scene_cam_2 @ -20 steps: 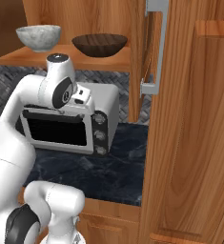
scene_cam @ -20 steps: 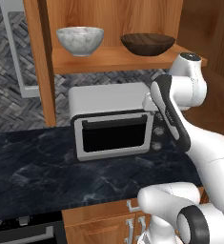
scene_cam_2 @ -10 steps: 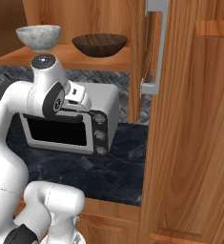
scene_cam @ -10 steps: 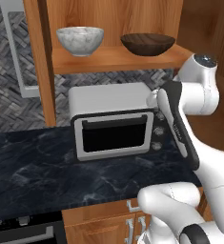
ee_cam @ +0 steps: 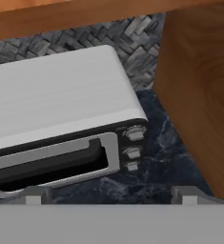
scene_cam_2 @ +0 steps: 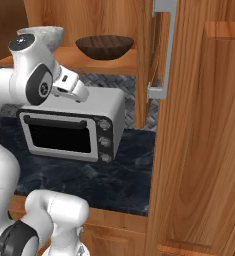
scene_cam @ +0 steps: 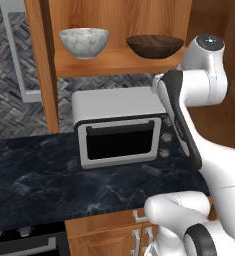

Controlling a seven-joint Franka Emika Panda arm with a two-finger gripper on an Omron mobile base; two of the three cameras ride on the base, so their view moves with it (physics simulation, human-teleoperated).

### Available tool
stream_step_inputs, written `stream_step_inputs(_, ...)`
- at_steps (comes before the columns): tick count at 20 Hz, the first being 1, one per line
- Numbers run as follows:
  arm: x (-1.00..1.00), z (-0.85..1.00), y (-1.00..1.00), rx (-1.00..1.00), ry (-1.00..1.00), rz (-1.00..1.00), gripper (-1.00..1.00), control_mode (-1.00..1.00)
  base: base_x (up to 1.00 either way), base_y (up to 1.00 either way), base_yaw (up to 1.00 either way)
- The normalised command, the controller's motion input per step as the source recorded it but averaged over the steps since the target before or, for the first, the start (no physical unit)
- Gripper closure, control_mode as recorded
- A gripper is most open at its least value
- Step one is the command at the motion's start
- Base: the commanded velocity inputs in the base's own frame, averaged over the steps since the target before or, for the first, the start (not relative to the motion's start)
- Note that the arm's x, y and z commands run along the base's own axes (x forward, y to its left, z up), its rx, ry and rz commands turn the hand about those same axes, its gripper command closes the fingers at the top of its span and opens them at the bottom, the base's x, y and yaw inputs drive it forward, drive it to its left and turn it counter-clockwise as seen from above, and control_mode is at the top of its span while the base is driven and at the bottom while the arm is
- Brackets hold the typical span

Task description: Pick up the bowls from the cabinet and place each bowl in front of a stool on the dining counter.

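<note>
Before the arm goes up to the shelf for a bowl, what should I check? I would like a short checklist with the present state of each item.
1. Gripper open and empty: ok; tips stand wide apart in the hand view, nothing between them.
2. Both bowls on the cabinet shelf: ok; marbled bowl left, wooden bowl right, both upright.
3. Bowls apart from each other: ok, a clear gap.
4. Hand aimed at a bowl: not ok; the hand view looks down on the toaster oven.
5. Path up past the shelf edge free: cannot tell.
</note>
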Motion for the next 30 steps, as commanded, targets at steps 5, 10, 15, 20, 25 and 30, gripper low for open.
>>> stream_step_inputs(5, 0.00, 0.43, 0.12, 0.00, -0.02, -0.19, -1.00, -1.00, 0.00, 0.00, 0.00)
stream_step_inputs(10, 0.00, 0.19, 0.02, 0.00, -0.15, -0.14, -1.00, -1.00, 0.00, 0.00, 0.00)
stream_step_inputs(15, 0.00, 0.25, 0.00, 0.02, -0.14, -0.09, -1.00, -1.00, 0.00, 0.00, 0.00)
stream_step_inputs(20, 0.03, 0.46, 0.00, 0.02, -0.07, 0.00, -1.00, -1.00, 0.00, 0.00, 0.00)
stream_step_inputs(25, 0.10, 0.38, 0.00, 0.01, 0.00, 0.00, -1.00, -1.00, 0.00, 0.00, 0.00)
stream_step_inputs(30, 0.26, 0.05, 0.00, 0.08, 0.00, 0.00, -1.00, -1.00, 0.00, 0.00, 0.00)
